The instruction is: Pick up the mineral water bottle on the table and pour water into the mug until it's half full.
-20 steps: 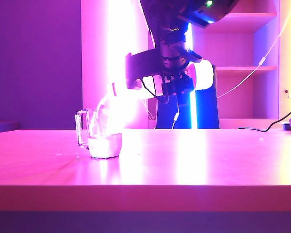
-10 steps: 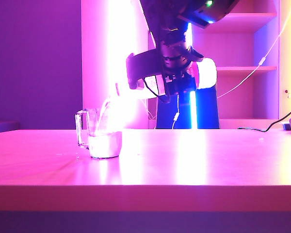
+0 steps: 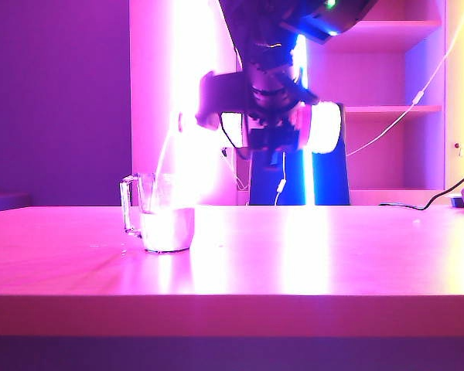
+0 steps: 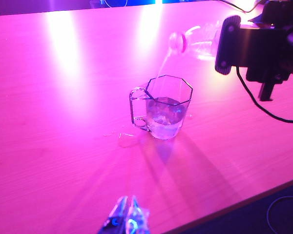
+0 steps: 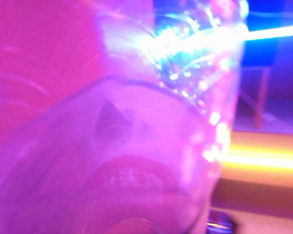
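Magenta light washes over a broad wooden table (image 3: 309,255), with open shelving (image 3: 387,108) behind it in the exterior view. Near the table's left part stands the mug (image 4: 167,108) — a clear glass one with an angular rim and a squarish handle (image 4: 136,108) on its side. It holds water (image 4: 165,117) in its lower part, roughly up to the middle of its wall. A few small drops lie on the wood just beside the handle.

Above and to the right of the mug, the right gripper (image 3: 267,116) clasps the mineral water bottle (image 4: 198,41) around its body, jaws pressed against the plastic. The bottle lies close to level, its mouth (image 4: 177,41) toward the mug, and a thin stream (image 3: 164,158) runs from the mouth down into the glass. In the right wrist view the bottle (image 5: 117,161) fills the picture, its red label and dark triangle blurred but legible.

The left gripper (image 4: 127,219) is held well above the table, well apart from the mug — its fingertips close together with nothing between them.
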Motion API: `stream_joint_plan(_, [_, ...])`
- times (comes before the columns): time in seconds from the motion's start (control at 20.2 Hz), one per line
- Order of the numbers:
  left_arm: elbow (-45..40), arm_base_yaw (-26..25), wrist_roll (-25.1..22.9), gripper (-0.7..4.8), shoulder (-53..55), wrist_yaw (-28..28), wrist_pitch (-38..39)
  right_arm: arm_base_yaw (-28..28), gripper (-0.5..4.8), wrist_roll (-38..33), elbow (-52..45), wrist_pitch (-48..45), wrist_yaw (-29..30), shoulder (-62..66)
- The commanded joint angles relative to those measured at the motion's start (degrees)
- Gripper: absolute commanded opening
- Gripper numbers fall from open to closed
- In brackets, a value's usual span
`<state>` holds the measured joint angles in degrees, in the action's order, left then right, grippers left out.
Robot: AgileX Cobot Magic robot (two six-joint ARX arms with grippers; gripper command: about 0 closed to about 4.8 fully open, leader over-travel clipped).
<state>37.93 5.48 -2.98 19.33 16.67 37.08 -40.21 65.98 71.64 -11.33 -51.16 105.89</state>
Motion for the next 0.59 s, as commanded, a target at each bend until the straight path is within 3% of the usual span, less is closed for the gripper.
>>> stream_joint_plan(0.05, [0.3, 0.0, 0.0, -0.05, 0.0, 0.0, -0.7, 0.3, 2.52, -25.2, 0.3, 5.8, 6.7, -2.1])
stream_joint_plan(0.1, [0.3, 0.0, 0.0, -0.05, 0.0, 0.0, -0.7, 0.9, 2.52, -34.7, 0.1, 6.9, 9.7, -2.5])
stream_joint_plan(0.25, [0.3, 0.0, 0.0, -0.05, 0.0, 0.0, -0.7, 3.5, 2.52, -49.6, -4.3, 3.1, 17.2, -4.4])
stream_joint_plan(0.44, [0.3, 0.0, 0.0, -0.05, 0.0, 0.1, -0.7, 8.5, 2.51, -60.1, -19.3, -19.7, 29.2, -7.2])
stream_joint_plan(0.49, [0.3, 0.0, 0.0, -0.05, 0.0, 0.1, -0.8, 11.0, 2.51, -64.9, -25.5, -30.3, 34.5, -7.4])
stream_joint_plan(0.59, [0.3, 0.0, 0.0, -0.05, 0.0, 0.2, -0.7, 12.8, 2.51, -67.2, -31.3, -40.6, 35.8, -7.1])
